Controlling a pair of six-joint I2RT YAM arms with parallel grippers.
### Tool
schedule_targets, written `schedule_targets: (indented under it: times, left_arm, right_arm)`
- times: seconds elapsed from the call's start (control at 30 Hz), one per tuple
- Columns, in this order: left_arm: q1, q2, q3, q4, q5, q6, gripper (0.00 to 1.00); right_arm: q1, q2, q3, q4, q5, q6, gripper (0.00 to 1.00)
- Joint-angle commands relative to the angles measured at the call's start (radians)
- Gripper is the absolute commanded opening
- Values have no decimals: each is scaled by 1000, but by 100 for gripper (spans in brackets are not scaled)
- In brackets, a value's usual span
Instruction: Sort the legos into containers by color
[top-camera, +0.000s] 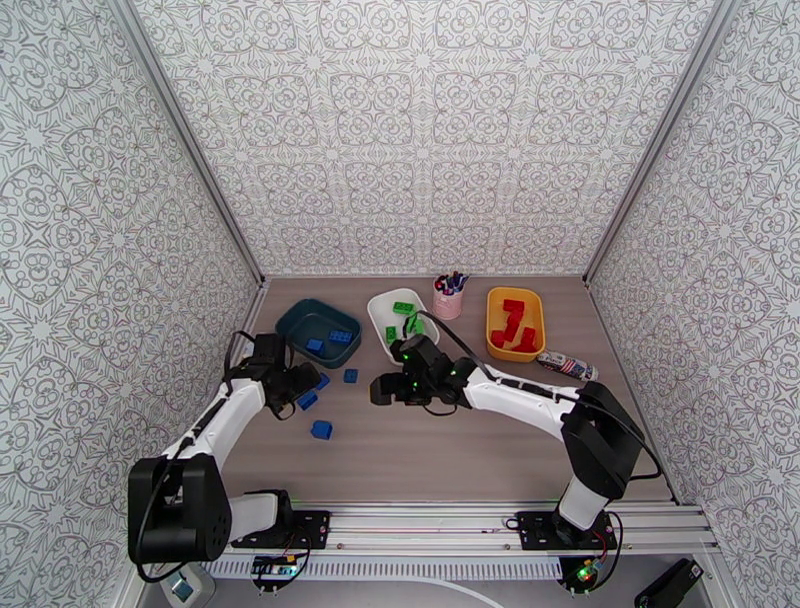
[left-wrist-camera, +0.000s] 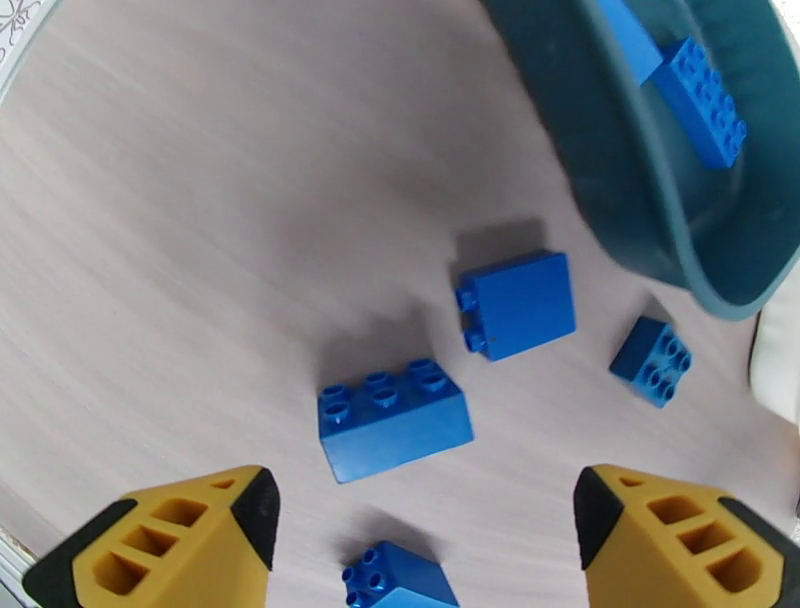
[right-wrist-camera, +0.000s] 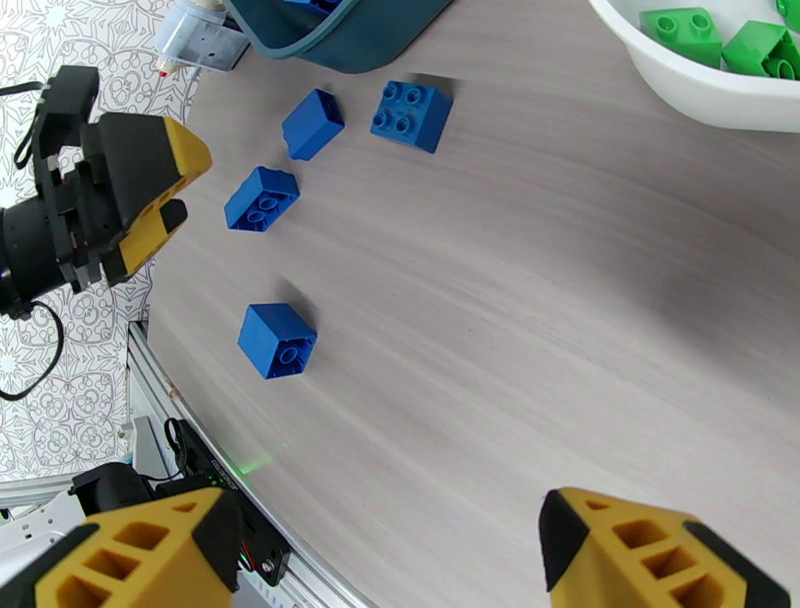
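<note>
The left arm rises from its base at the near-left corner of the wood-grain table. Its elbow is bent and its forearm runs along the left edge toward the dark teal plastic tub. The left gripper hangs just short of that tub's near rim. Its yellow fingers are spread wide with nothing gripped.

The loose legos lie on the table by those fingers:
- a six-stud blue brick sits just ahead of the fingertips
- a blue brick tipped on its side lies beyond it
- a small four-stud blue brick lies further right, near the tub wall
- a fourth blue brick shows in the gap between the two fingers, clear of both

The right arm stretches from the near-right corner across to the middle of the table. The right gripper points toward the left edge, just in front of the near end of the white plastic tub. Its fingers also stand wide with nothing between them. The four loose bricks lie well ahead of them, toward the left edge.

Two blue stored bricks lie in the teal tub. Green bricks lie in the white tub at the far middle. Red bricks fill the yellow plastic tub toward the far-right corner.
</note>
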Motion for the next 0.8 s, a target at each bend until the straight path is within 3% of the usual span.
schedule_targets:
  times: [0.0,0.4,0.77]
  left_arm:
    - [21,38,-19,77,9,17,86]
    - [7,205,3,168,129,110,86]
    - [-113,150,-51,127,138,92,83]
  right_arm:
    - [16,-10,-23,20,7,-5,83]
    - [23,-8,-26,19,12,-1,83]
    - [23,25,15,5,2,-6,82]
